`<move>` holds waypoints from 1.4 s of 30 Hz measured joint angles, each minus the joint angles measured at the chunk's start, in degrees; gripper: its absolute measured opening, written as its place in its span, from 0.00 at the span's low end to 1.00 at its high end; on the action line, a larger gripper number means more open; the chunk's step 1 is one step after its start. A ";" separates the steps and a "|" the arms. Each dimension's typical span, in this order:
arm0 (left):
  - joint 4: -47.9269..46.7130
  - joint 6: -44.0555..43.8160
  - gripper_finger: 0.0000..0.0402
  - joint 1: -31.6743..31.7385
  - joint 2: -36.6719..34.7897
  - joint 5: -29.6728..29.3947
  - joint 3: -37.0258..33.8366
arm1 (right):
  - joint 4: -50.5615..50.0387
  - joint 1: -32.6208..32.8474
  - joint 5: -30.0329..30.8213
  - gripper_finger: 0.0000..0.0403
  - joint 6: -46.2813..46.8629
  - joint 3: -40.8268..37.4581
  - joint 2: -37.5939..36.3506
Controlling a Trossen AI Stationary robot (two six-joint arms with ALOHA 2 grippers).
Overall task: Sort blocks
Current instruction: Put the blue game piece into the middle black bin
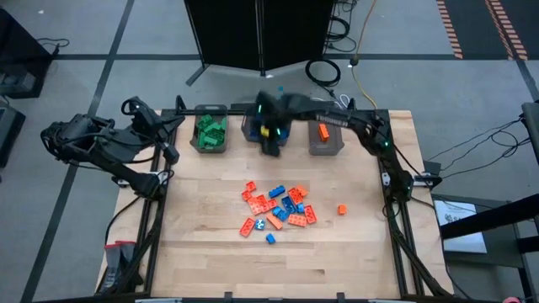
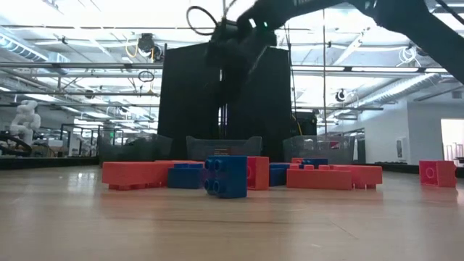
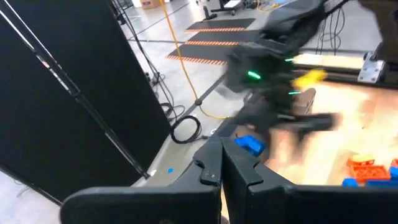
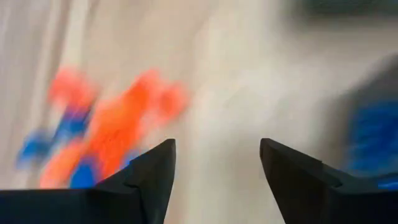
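Orange-red and blue blocks (image 1: 278,210) lie in a loose pile mid-table, also seen in the low view (image 2: 226,176). Three grey bins stand along the far edge: the left one (image 1: 209,133) holds green blocks, the middle one (image 1: 253,129) blue, the right one (image 1: 324,136) orange. My right gripper (image 1: 269,141) hangs over the middle bin's near rim. Its fingers are open (image 4: 217,146) with nothing between them, and the view is blurred. My left gripper (image 3: 222,163) is shut and empty, parked at the table's far left (image 1: 168,151).
A single orange block (image 1: 342,209) lies to the right of the pile and a blue one (image 1: 270,239) at the pile's near edge. A black panel (image 1: 253,34) stands behind the bins. Bare wood stretches along the near edge (image 1: 269,278).
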 joint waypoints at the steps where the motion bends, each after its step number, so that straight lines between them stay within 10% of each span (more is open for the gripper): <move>1: -0.23 -0.01 0.00 0.00 0.00 0.01 -0.01 | -4.37 1.72 -0.07 0.56 -2.77 -0.19 -0.01; 12: -1.54 -1.42 0.00 0.00 0.00 -0.03 -0.02 | -0.84 14.72 5.29 0.54 -11.68 -14.09 0.03; 26: -1.48 -1.49 0.00 0.00 -0.02 -0.03 -0.02 | 12.54 14.72 11.54 0.39 -4.30 -26.92 -0.19; 29: -1.46 -1.48 0.00 0.00 -0.02 -0.03 -0.02 | 12.83 14.68 12.20 0.18 -4.71 -26.81 -0.19; 42: -1.35 -1.49 0.00 0.00 -0.02 -0.01 -0.02 | 19.88 6.61 11.87 0.18 -1.63 -7.45 -0.43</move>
